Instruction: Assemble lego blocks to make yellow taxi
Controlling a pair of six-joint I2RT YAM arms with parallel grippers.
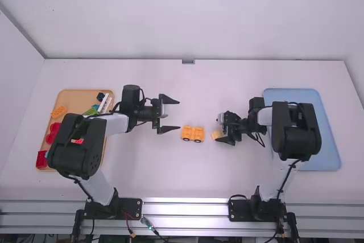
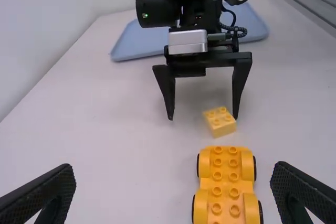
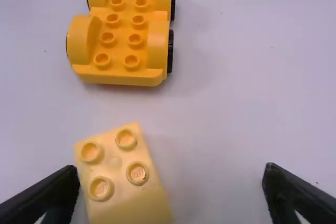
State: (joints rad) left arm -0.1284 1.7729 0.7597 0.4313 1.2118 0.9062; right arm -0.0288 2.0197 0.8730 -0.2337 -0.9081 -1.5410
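Yellow wheeled Lego base [image 1: 193,134] sits mid-table, near the wide-open left gripper [image 1: 179,115]. Off its right side, the small yellow block [image 1: 216,135] lies near one finger of the right gripper [image 1: 222,130], also spread open. The left arm partly blocks a tan tray [image 1: 85,91] of mixed blocks; the right, a blue tray [image 1: 323,146].

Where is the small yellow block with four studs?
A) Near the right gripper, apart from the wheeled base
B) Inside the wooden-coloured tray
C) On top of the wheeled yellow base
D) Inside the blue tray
A: the small block is by the open right gripper, with a gap to the wheeled base.
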